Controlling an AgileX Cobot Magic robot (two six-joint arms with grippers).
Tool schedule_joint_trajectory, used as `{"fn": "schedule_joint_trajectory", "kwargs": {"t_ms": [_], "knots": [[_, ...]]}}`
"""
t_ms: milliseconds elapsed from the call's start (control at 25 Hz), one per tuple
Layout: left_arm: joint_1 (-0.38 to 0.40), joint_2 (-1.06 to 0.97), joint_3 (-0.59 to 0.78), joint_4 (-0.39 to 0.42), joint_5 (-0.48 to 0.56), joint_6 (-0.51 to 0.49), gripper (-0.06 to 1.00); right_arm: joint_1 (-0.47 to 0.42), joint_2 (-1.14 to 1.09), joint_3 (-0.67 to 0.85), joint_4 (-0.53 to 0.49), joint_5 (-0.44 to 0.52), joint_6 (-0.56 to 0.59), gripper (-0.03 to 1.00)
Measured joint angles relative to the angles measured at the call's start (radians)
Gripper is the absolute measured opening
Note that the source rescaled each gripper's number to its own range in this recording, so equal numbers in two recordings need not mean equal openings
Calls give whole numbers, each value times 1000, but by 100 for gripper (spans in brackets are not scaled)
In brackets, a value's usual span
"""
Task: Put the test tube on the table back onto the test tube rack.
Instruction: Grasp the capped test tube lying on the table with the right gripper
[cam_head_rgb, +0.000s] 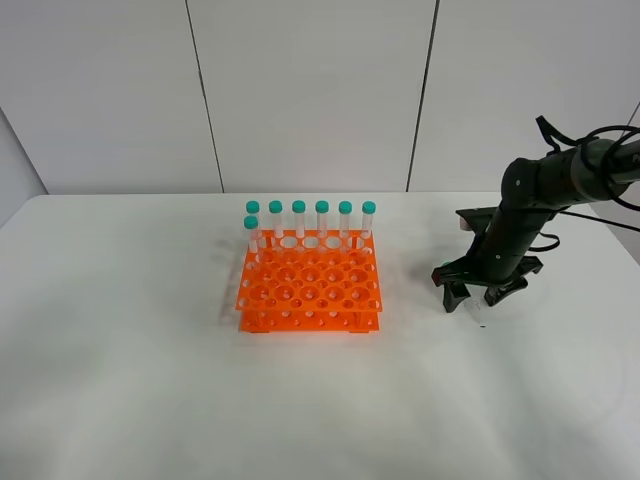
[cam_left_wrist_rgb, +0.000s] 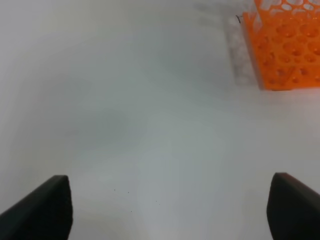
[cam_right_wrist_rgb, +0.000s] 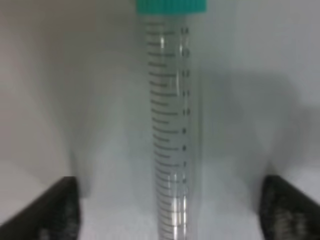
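White counter (cam_head_rgb: 150, 400) carries the test tube rack (cam_head_rgb: 309, 290) near its middle. Toward the right edge the test tube (cam_right_wrist_rgb: 169, 140) lies between the spread jaws of the right claw (cam_head_rgb: 476, 300), untouched; the left claw (cam_left_wrist_rgb: 170, 207) gapes wide.

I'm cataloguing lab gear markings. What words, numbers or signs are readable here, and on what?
"14": printed scale on the test tube, nearest its teal cap
"13": same scale
"12": same scale
"11": same scale
"10": same scale
Lower scale numbers: too blurred to read
test tube rack, table: no text visible
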Motion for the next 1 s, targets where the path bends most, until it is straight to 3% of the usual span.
{"fn": "schedule_joint_trajectory", "kwargs": {"t_ms": [120,320,400,800,1000], "knots": [[0,0,0,0,0,0,100,0,1,0,0,3,2,42],[0,0,0,0,0,0,100,0,1,0,0,4,2,18],[0,0,0,0,0,0,100,0,1,0,0,5,3,0],[0,0,0,0,0,0,100,0,-93,0,-19,38,3,2],[0,0,0,0,0,0,100,0,-294,-3,-30,134,4,2]]}}
